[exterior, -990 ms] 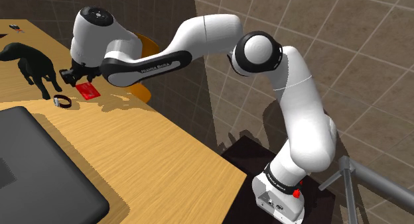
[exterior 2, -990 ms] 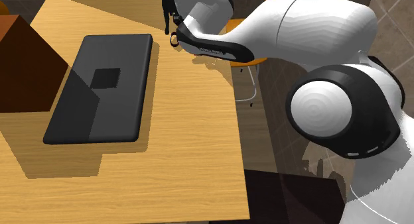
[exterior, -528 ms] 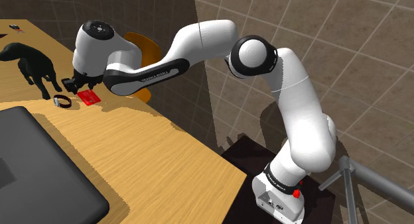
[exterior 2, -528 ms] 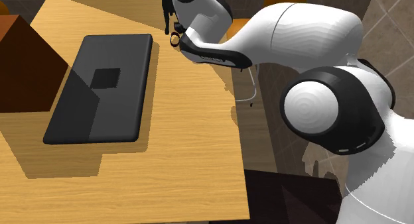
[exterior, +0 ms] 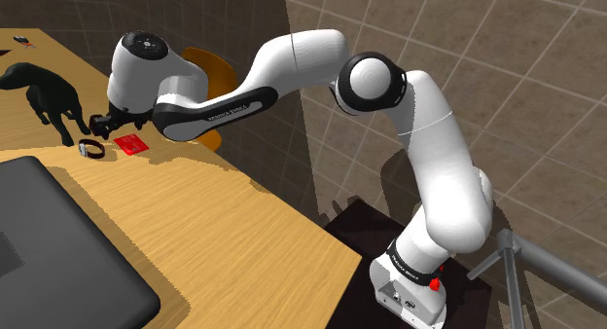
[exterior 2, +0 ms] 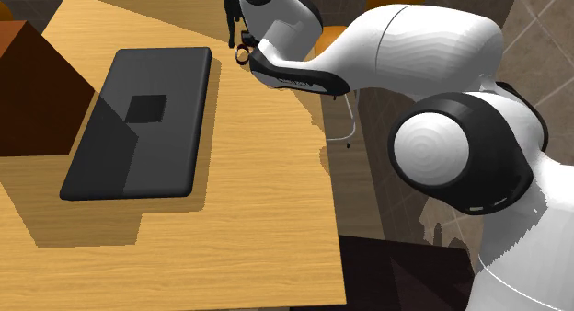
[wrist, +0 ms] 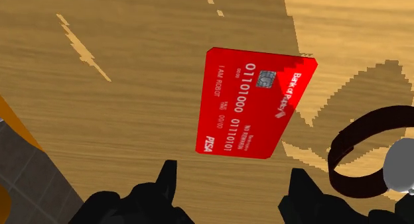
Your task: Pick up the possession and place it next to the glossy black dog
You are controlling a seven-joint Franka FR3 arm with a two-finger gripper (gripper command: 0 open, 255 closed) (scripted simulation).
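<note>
A red bank card lies flat on the wooden table, just beyond my gripper's tips. My gripper hangs low over the table with its two black fingers apart and nothing between them. In the shoulder view the card rests a short way to the right of the glossy black dog, and the gripper hovers between the two. The dog stands at the top edge of the second exterior view, partly hidden by the arm.
A dark-strapped wristwatch lies close beside the card, in front of the dog. A dark closed laptop covers the near left of the table. An orange chair stands behind the arm. A brown box sits beyond the laptop.
The arm carried the card down. The fingers have since opened, leaving the card on the table.
</note>
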